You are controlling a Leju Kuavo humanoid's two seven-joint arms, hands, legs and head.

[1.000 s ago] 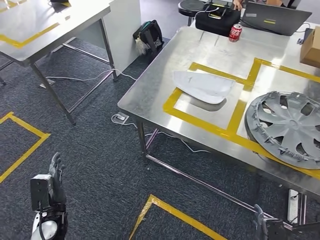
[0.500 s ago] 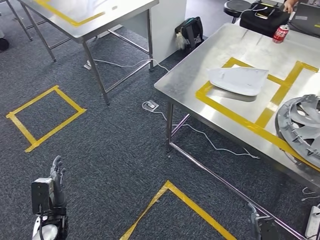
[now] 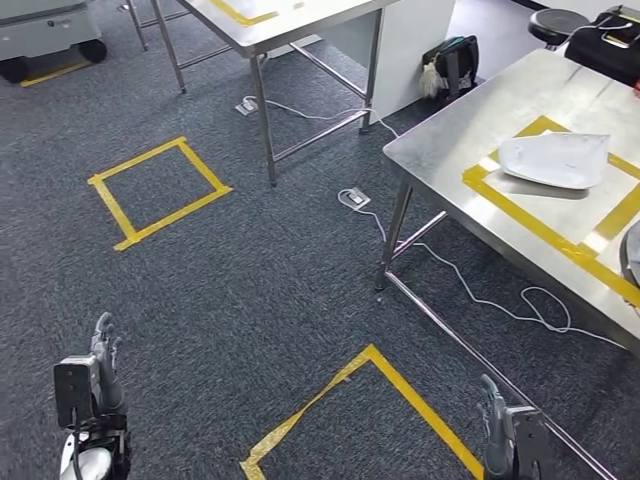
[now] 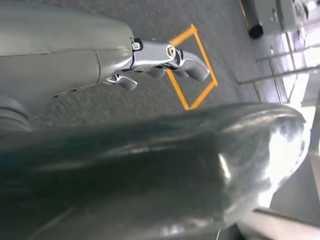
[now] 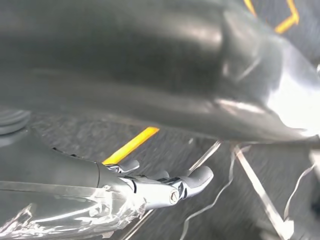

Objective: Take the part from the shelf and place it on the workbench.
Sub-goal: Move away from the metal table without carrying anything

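A white curved part (image 3: 555,158) lies on the steel workbench (image 3: 445,150) at the right, inside a yellow tape rectangle. My left hand (image 3: 106,362) hangs low at the bottom left over the carpet, fingers extended and holding nothing. At the bottom right my right hand (image 3: 494,432) hangs the same way, empty. The left wrist view shows the left hand (image 4: 158,57) above carpet and a yellow floor square. In the right wrist view the right hand (image 5: 162,187) has straight fingers with nothing in them.
A second steel table (image 3: 302,20) stands at the back. Yellow tape squares (image 3: 158,190) mark the carpet, one corner (image 3: 362,395) near my feet. Cables (image 3: 483,295) trail under the workbench. A grey hubcap's edge (image 3: 631,255) sits at the far right; a grey cart (image 3: 45,30) is at top left.
The whole picture has slid to the right as the camera turned left; the workbench and white part now sit at the right edge. Both hands still hang empty.
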